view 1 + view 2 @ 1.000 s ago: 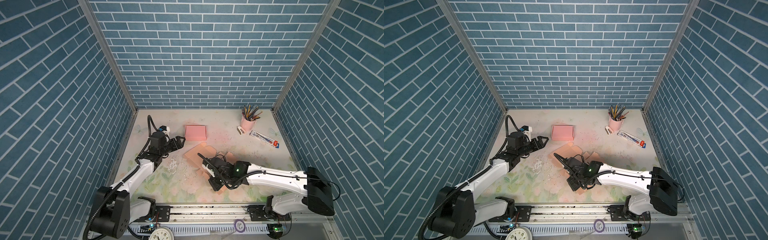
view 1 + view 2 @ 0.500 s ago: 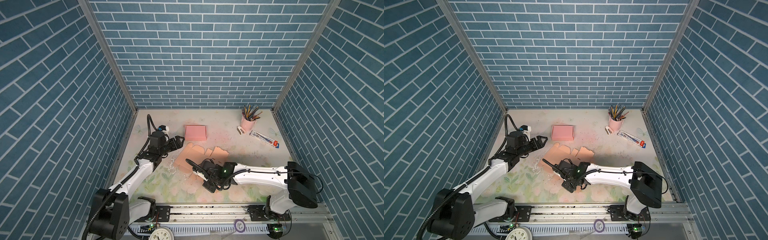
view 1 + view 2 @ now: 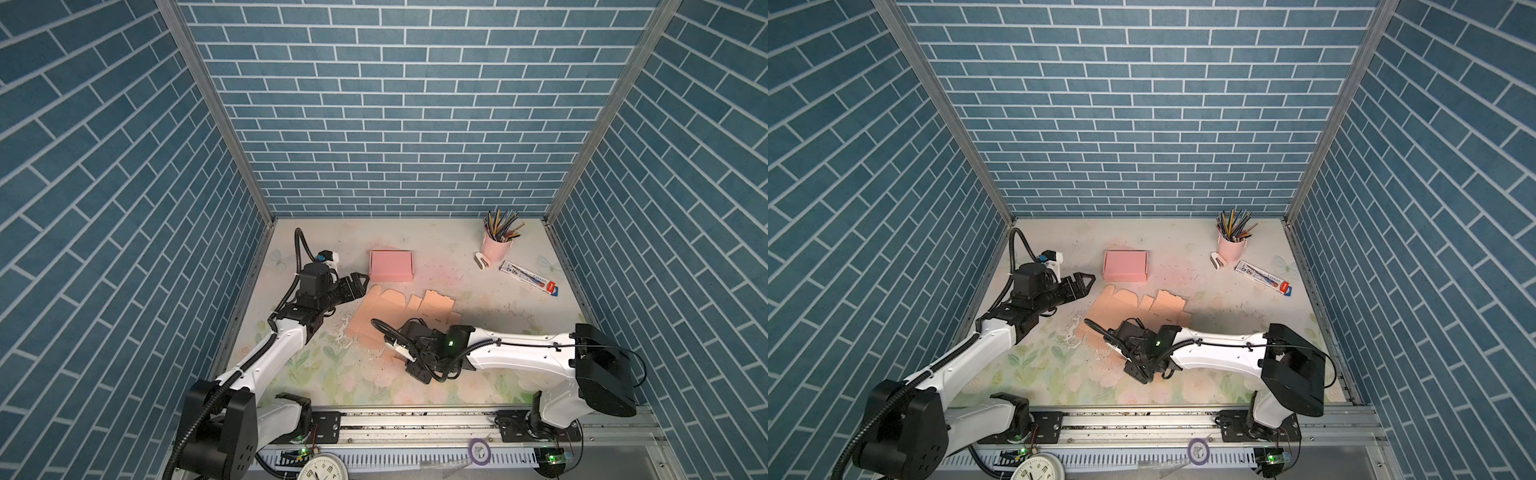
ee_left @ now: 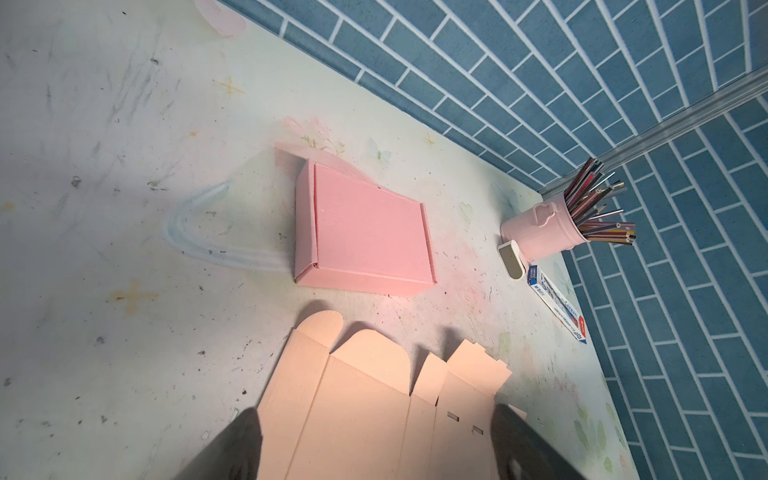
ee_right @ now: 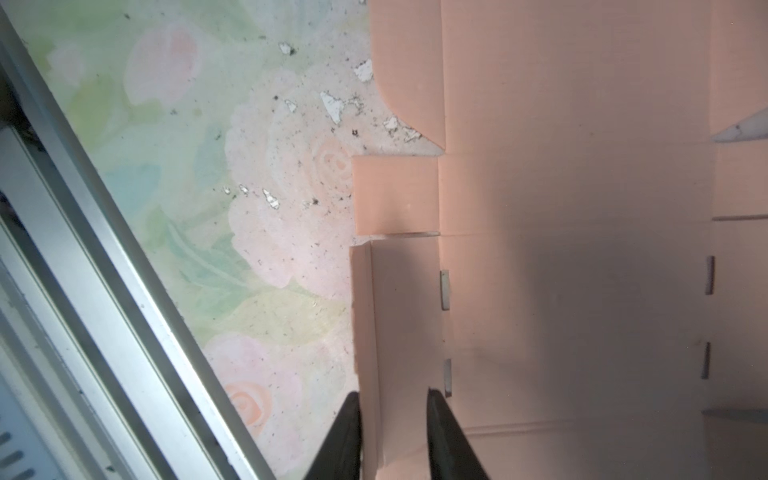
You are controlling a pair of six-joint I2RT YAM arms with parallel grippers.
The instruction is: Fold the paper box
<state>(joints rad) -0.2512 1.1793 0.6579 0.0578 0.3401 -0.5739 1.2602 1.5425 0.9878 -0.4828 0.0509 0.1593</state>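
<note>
a: blue brick walls, floral table. where is the paper box?
b: flat and unfolded, just left of the table's centre in both top views. a folded pink box lies at its 12 o'clock, apart.
a: left gripper?
b: at the paper box's 10 o'clock corner, fingers wide, nothing between them.
a: right gripper?
b: at the 6 o'clock edge, fingers narrowly parted, a side flap between them. contact: cannot tell.
</note>
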